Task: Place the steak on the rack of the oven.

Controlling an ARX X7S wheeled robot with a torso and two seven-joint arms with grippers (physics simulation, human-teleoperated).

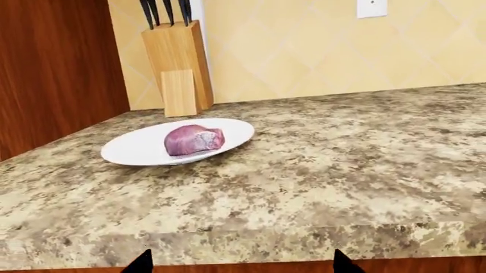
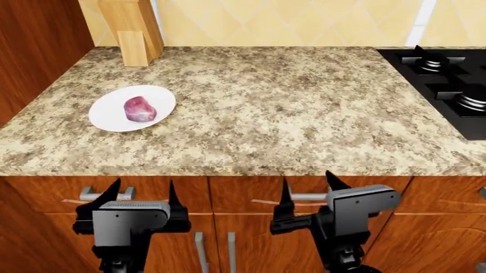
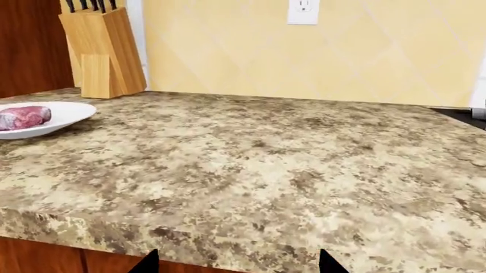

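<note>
With both my left pincer (image 2: 140, 196) and right pincer (image 2: 309, 190) released, I'd grip the soft, slippery-looking steak (image 2: 140, 108) across its thick middle.

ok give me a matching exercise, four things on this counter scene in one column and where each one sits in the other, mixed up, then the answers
Things:
1. steak
2. knife block
3. gas hob
4. left gripper

Places:
A. back of the counter, near the wooden side panel
B. on the white plate
C. below the counter edge, in front of the cabinet doors
D. set into the counter at the robot's right

Pairs: 1-B, 2-A, 3-D, 4-C
</note>
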